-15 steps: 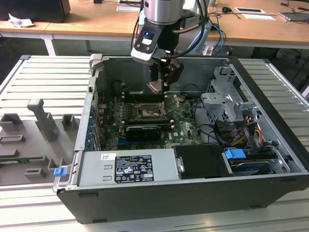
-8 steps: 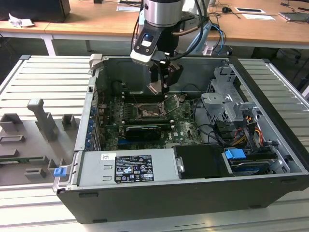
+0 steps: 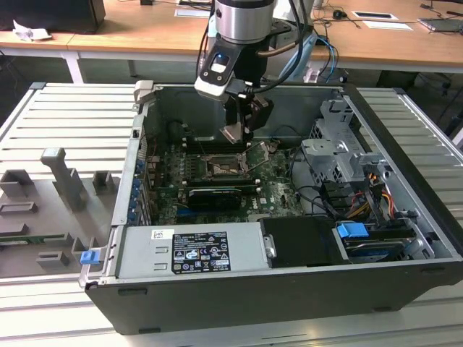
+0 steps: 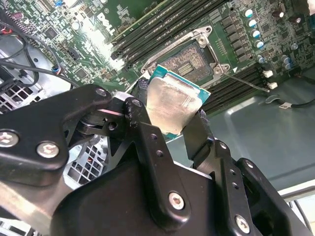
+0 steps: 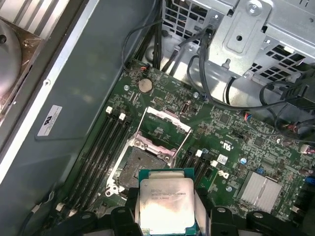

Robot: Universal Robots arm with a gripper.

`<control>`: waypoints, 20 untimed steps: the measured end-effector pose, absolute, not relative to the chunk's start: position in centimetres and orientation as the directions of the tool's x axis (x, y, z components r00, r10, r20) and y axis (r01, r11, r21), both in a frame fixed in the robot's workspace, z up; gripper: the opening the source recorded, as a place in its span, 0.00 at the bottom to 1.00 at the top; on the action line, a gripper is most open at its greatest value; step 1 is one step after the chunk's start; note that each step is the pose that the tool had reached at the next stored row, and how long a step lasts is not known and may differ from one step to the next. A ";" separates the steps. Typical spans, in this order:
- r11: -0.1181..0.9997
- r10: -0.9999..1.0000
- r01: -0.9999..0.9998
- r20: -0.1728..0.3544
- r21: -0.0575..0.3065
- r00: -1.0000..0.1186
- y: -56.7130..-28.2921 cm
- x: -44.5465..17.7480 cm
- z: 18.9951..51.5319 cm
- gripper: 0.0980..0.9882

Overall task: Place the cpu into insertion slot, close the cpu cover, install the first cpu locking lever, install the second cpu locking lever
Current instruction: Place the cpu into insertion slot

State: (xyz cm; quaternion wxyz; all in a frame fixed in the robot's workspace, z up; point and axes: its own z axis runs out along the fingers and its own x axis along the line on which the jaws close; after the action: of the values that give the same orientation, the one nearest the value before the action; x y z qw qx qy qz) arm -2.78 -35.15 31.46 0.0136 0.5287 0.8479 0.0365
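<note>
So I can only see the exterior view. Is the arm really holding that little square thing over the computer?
Observer: Yes. In both wrist views the black gripper is shut on the flat, square, pale silver metal cpu, with a finger on each of two opposite edges.
Operator: Is the hole it goes in empty?
Observer: Yes. In the first wrist view the small, square, dark insertion slot with its grey metal rim has nothing in it.
Operator: And its lid?
Observer: The thin, silver-grey metal frame of the cpu cover stands swung open, clear of the slot.
</note>
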 end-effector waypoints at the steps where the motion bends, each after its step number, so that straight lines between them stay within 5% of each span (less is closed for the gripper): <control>1: 0.436 0.899 0.897 0.016 0.076 -0.438 -35.2 -2.8 31.4 0.49; 20: 0.294 0.955 0.953 0.014 0.076 -0.296 -35.1 -2.9 29.6 0.49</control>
State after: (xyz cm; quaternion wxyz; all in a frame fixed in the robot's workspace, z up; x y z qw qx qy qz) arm -2.94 -35.12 29.58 0.0167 0.5933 0.8041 0.0347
